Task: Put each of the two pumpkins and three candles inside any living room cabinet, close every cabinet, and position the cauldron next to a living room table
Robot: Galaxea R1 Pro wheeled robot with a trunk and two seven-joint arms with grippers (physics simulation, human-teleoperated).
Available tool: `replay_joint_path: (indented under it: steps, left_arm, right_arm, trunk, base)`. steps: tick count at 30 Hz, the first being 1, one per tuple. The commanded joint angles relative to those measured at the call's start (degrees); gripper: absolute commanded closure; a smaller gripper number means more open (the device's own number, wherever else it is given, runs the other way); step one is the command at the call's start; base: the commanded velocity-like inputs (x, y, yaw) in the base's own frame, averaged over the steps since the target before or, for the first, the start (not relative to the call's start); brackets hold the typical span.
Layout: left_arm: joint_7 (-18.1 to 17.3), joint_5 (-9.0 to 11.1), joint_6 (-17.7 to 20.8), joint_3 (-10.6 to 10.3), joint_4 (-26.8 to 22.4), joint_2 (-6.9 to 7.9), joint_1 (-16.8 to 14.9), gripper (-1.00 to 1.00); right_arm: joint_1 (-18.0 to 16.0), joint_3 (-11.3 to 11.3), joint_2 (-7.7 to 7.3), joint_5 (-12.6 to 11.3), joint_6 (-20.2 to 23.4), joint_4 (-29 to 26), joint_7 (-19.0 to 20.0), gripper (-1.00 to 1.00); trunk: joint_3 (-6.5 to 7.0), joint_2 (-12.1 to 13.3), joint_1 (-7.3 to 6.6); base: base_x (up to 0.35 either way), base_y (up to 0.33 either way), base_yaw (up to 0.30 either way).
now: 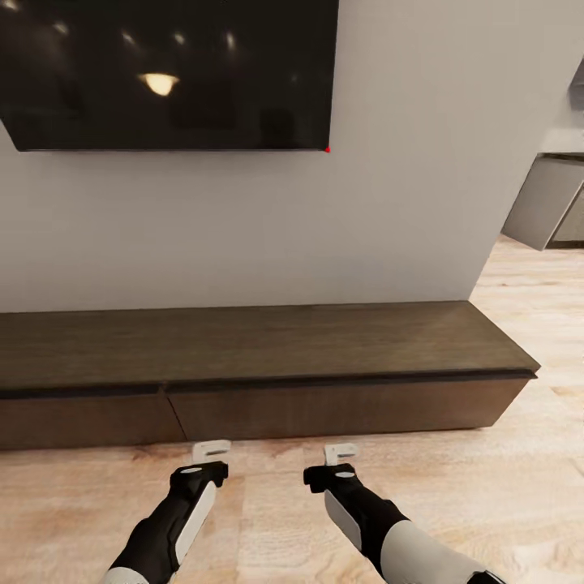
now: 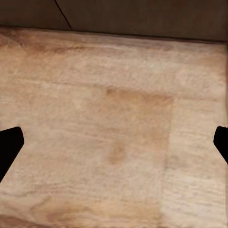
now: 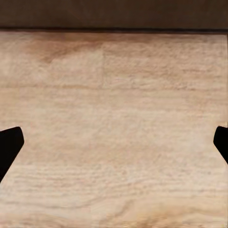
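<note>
Dark wood cabinet [image 1: 268, 357], flat fronts closed | pale plank floor [image 1: 487, 487]

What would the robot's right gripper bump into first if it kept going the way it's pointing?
Probably the wooden floor. The right gripper is open and angled down, and its wrist view looks onto floorboards, with the cabinet front just beyond. If it points flatter than it looks, it would reach the cabinet instead.

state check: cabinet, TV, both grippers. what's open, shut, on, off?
cabinet: both visible drawer fronts flush, shut; nothing on its top
TV: screen dark, off, reflecting ceiling lights
left gripper: jaws open, empty, above the wooden floor before the cabinet
right gripper: jaws open, empty, also above the floor
</note>
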Motion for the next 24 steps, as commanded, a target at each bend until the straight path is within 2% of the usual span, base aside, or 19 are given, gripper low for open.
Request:
replay_joint_path:
  steps: [1,2,3,5,6,10,12,15,19,24]
  left_arm:
    - [-0.03,0.07,6.29,0.90,-3.25,-0.02,-0.05,-1.00]
    - [-0.05,0.09,9.45,1.80,-5.02,-0.03,-0.07,-1.00]
    - [-0.07,0.09,10.73,2.37,-5.73,-0.03,-0.07,-1.00]
    - [-0.09,0.11,14.01,5.39,-7.62,-0.04,-0.09,-1.00]
    - [-0.09,0.12,14.86,6.84,-8.28,-0.04,-0.09,-1.00]
    - [-0.09,0.14,16.69,9.71,-9.21,-0.05,-0.10,-1.00]
    - [-0.09,0.13,17.63,10.01,-9.30,-0.14,-0.10,-1.00]
    - [-0.09,0.13,21.79,10.38,-9.42,-0.50,-0.10,-1.00]
    - [-0.09,0.16,24.55,10.45,-9.45,-0.56,-0.10,-1.00]
    - [-0.10,0.25,27.13,10.53,-9.40,-0.57,-0.10,-1.00]
  right_arm:
    - [0.00,-0.82,0.00,-0.92,4.94,-1.83,-0.12,-1.00]
    - [-0.01,-1.56,0.00,-1.47,7.49,-2.68,-0.27,-1.00]
    - [-0.01,-2.00,0.00,-1.68,8.59,-2.99,-0.37,-1.00]
    - [-0.01,-4.13,0.00,-2.24,11.93,-3.69,-0.64,-1.00]
    - [-0.01,-5.04,0.00,-2.37,13.11,-3.87,-0.71,-1.00]
    - [-0.01,-6.97,0.00,-2.59,16.04,-4.17,-1.00,-1.00]
    - [-0.01,-7.29,0.00,-2.63,16.48,-4.13,-1.10,-1.00]
    - [-0.01,-9.01,0.00,-2.84,17.90,-4.32,-1.16,-1.00]
    - [0.41,-12.43,0.00,-2.84,21.04,-4.45,-1.11,-1.00]
    - [0.70,-16.70,0.00,-2.88,22.19,-4.43,-1.03,-1.00]
  trunk:
    - [0.00,0.00,0.00]
    - [0.00,0.00,0.00]
    - [0.00,0.00,0.00]
    - [0.00,0.00,0.00]
    - [0.00,0.00,0.00]
    - [0.72,1.60,-0.88]
    - [1.08,2.41,-1.32]
    - [1.61,3.61,-1.98]
    - [2.33,5.21,-2.85]
    - [3.23,7.22,-3.95]
  base:
    - [-0.012,0.000,0.000]
    - [-0.008,0.000,0.000]
    - [-0.006,0.000,0.000]
    - [-0.003,0.000,0.000]
    - [-0.002,0.000,0.000]
    - [0.000,0.000,0.000]
    - [0.000,0.000,0.000]
    - [0.000,0.000,0.000]
    - [0.000,0.000,0.000]
    - [0.000,0.000,0.000]
